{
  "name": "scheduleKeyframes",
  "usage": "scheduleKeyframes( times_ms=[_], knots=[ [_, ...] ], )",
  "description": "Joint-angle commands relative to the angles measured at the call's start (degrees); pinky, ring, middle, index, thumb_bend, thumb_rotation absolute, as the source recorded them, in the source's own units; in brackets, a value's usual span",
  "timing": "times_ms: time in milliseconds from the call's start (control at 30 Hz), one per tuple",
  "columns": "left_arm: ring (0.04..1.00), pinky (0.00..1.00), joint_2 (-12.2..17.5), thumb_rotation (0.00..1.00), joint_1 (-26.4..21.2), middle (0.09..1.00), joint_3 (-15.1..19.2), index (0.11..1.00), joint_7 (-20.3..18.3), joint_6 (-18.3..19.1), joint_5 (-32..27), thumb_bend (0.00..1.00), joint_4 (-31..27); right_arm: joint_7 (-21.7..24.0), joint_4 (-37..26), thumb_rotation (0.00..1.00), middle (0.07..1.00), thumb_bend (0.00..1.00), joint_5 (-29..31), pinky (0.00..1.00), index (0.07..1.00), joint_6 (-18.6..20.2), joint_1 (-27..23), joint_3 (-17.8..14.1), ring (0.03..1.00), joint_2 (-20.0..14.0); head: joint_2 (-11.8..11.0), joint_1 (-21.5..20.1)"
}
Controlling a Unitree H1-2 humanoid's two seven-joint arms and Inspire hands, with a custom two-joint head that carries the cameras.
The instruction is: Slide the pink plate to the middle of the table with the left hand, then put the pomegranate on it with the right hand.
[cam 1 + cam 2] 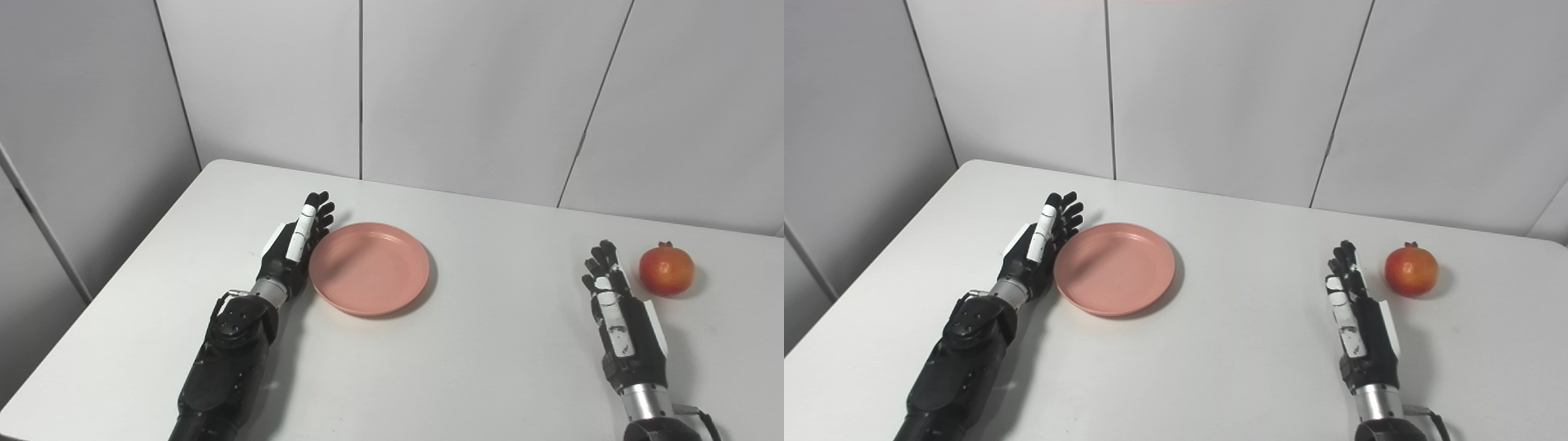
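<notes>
The left hand [297, 245], fingers straight and holding nothing, presses edgewise against the pink plate's [369, 268] left rim; the right hand [615, 306] lies released just left of the pomegranate [666, 269].

A white desk [465, 367] with a rounded far left corner fills the near part of the scene. Behind it stands a wall of pale grey panels [478, 92], and thin dark seams divide them. On the left, another panelled wall [79, 122] runs toward the near side. The light is soft and even, with weak shadows.
</notes>
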Motion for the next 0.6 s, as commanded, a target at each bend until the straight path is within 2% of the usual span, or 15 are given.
scheduleKeyframes(
  times_ms=[0,333,467,567],
  knots=[
    [0.997,1.0,0.46,1.0,-1.54,0.992,-0.68,0.984,-0.82,0.61,0.87,0.79,-2.1,-0.35,-2.12,0.83,1.0,0.72,-0.01,1.0,1.0,0.73,-1.29,0.06,1.0,0.38,0.12,-0.69],
    [1.0,1.0,-0.75,1.0,-0.67,0.999,-1.83,0.998,-0.45,3.03,2.54,0.79,-5.23,-1.28,-1.28,0.83,1.0,0.73,-1.61,1.0,1.0,0.63,-1.79,0.36,1.0,1.51,0.71,-4.82],
    [1.0,1.0,-2.24,1.0,-0.27,0.998,-1.8,0.995,0.58,3.24,3.13,0.78,-6.18,-1.74,-0.91,0.83,1.0,0.73,-2.04,1.0,1.0,0.31,-1.81,0.44,1.0,1.94,0.82,-5.93],
    [1.0,1.0,-3.09,1.0,0.14,1.0,-2.54,0.999,0.47,5.01,3.5,0.77,-7.48,-2.36,-1.01,0.84,1.0,0.71,-2.61,1.0,1.0,0.24,-1.76,0.64,1.0,2.34,0.95,-6.78]
  ],
)
